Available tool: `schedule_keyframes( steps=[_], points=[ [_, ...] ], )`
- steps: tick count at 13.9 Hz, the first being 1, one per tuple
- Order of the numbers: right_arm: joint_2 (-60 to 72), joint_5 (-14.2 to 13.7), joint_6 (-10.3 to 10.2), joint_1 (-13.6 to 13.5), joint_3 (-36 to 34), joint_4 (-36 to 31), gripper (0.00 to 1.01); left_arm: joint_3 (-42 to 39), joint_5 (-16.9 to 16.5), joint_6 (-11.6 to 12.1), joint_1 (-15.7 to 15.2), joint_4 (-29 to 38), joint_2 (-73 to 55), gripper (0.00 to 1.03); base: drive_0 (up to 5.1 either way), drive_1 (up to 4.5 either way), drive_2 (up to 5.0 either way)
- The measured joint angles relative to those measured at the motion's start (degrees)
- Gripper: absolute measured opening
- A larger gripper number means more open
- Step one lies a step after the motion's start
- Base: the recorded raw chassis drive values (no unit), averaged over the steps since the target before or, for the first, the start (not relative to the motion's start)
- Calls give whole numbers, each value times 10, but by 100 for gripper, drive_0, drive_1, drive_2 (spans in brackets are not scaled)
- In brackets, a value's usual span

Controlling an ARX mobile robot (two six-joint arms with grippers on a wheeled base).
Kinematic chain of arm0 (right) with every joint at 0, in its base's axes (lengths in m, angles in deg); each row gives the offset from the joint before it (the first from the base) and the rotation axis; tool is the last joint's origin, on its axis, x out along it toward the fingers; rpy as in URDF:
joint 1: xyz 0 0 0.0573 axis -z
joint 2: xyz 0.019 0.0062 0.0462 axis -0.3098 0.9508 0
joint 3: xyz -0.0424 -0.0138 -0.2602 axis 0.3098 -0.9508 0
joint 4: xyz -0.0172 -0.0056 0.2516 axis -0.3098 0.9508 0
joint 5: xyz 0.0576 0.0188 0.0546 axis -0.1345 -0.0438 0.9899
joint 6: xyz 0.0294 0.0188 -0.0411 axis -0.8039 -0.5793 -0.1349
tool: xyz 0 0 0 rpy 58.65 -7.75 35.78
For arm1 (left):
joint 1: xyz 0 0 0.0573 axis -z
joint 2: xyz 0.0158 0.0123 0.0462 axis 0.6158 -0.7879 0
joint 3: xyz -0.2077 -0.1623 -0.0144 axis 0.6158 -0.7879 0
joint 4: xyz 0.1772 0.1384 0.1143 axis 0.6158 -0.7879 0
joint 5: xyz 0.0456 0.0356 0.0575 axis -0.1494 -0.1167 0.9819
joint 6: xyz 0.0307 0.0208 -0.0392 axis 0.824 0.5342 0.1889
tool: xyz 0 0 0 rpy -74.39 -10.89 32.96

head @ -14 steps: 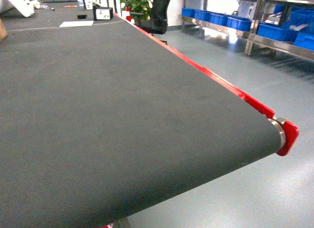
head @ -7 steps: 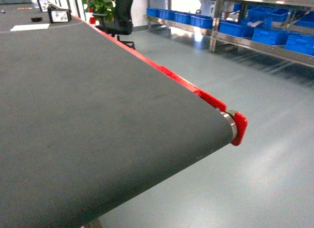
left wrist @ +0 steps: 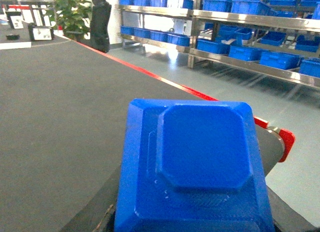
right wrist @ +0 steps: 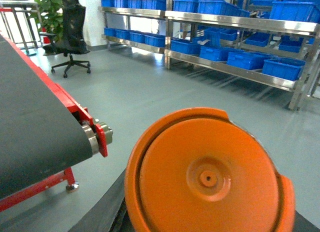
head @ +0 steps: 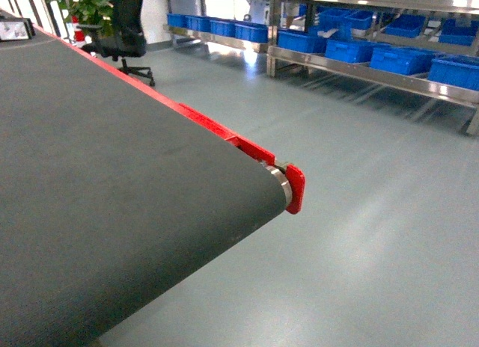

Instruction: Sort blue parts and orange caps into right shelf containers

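A blue part (left wrist: 200, 162), square with a raised octagonal top, fills the lower left wrist view. My left gripper (left wrist: 195, 228) is shut on it, with only dark finger edges (left wrist: 97, 219) showing beside it. A round orange cap (right wrist: 207, 177) fills the lower right wrist view, and my right gripper (right wrist: 205, 228) is shut on it. The steel shelf (head: 374, 72) runs along the far right, holding blue containers (head: 395, 59) in rows. Neither gripper shows in the head view.
The dark conveyor belt (head: 112, 175) takes up the left, ending in a red bracket (head: 295, 188). Grey floor (head: 374, 212) lies between belt and shelf. A black office chair (head: 126, 33) and a plant (head: 90, 3) stand at the back.
The head view has swung to the right: the belt's red end has slid left in the frame. The shelf with its blue containers now shows closer and more fully.
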Motion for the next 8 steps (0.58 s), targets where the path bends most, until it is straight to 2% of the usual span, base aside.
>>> schedule_keyframes(
  steps=[8],
  points=[
    [0, 0, 0, 0, 0, 0, 45, 0, 0, 0, 0, 0, 0, 43, -159, -159, -159]
  ],
)
